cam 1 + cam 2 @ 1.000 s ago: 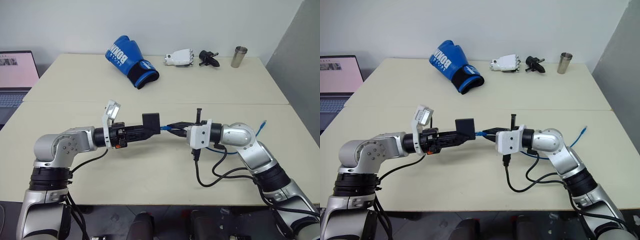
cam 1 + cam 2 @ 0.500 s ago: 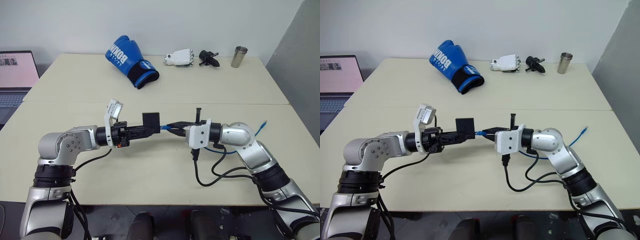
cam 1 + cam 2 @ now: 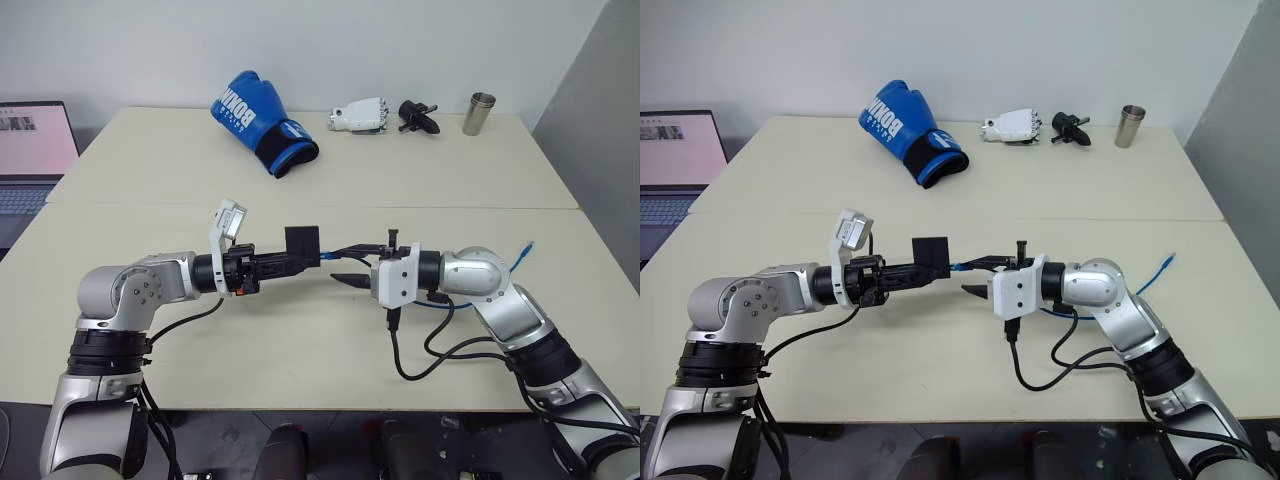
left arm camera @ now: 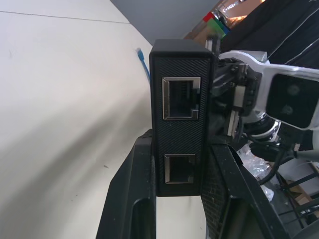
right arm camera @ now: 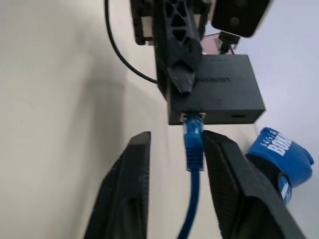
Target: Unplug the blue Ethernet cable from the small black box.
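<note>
At centre frame, above the bench (image 3: 300,340), the small black box (image 3: 302,243) is pinched by the left pincer (image 3: 290,262). The blue Ethernet cable (image 5: 193,149) is plugged into it, between the spread right pincer (image 3: 345,265) fingers. Behind, a boxing glove (image 3: 258,120) is seen.

head eyes: downward over table (image 3: 300,340) | wrist views: close, sharing small black box (image 4: 182,114)
</note>
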Tool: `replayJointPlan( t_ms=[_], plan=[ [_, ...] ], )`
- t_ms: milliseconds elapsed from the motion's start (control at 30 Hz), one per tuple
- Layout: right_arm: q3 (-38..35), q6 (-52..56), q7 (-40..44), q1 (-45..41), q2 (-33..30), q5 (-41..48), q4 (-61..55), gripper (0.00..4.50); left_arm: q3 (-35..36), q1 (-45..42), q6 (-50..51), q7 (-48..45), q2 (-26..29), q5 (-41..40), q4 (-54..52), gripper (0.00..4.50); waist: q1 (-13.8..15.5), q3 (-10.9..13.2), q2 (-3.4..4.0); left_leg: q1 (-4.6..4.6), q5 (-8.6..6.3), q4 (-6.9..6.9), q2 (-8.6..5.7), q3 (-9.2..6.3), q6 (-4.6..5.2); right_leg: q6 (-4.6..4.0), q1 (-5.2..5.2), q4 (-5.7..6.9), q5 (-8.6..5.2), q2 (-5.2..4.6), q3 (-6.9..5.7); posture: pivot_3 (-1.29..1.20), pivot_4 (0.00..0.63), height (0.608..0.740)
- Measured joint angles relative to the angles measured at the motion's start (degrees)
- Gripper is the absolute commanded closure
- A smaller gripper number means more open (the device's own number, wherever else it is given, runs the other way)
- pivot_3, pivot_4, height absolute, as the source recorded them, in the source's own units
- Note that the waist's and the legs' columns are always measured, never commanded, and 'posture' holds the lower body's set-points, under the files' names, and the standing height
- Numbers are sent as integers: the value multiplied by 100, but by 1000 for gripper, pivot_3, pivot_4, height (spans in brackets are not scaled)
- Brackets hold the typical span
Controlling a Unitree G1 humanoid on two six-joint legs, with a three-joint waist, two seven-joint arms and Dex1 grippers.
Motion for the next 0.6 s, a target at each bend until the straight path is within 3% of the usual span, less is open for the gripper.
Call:
replayJointPlan(
  t_ms=[200,400,600],
  plan=[
    [-346,1374,487,398,-546,999,-1057,2263,-338,-51,-370,-342,169,320,-146,3707,13,0,0,2,0,0,-2,-2,0,0,7,-2,0,-4,-1,0,150,740],
    [-1197,4496,82,191,-284,2983,-1599,2263,-806,-132,-1142,-1042,401,832,-240,3707,-13,1,1,6,0,-4,3,-2,0,-2,5,0,-1,1,0,0,150,740],
    [-1265,6093,-170,111,9,3968,-1668,2263,-904,-449,-1372,-1390,454,974,-244,3707,1,1,1,-3,-1,-3,-4,0,2,-2,1,-6,-2,-1,0,0,150,740]
  ],
)
